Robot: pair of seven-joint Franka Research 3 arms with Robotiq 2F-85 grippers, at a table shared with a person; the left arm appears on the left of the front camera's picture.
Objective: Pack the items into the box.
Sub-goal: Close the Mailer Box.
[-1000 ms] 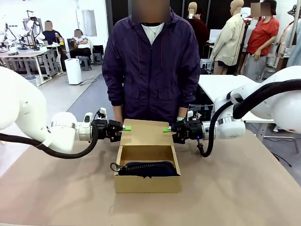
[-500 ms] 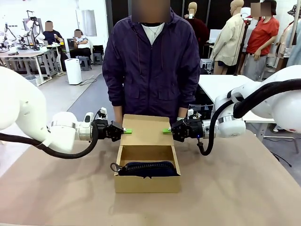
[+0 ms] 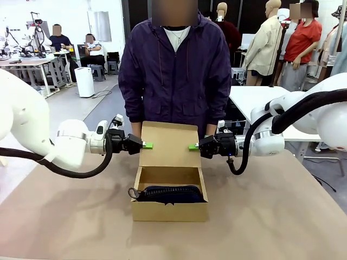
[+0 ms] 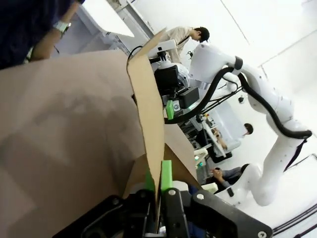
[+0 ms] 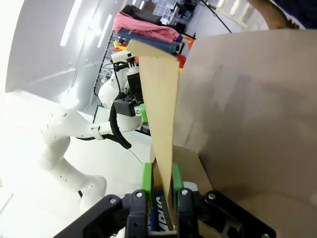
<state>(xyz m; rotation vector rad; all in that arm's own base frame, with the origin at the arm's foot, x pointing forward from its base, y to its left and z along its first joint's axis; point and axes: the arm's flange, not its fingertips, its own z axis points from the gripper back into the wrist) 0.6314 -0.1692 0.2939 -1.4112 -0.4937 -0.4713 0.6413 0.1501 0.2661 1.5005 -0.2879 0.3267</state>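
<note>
Flap lid (image 3: 169,144) pinched between left gripper (image 3: 147,145), right gripper (image 3: 193,147).

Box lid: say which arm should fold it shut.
Neither alone. The left gripper and the right gripper each pinch a side edge of the raised lid, mirrored, so lowering it together over the pouch looks best.
</note>
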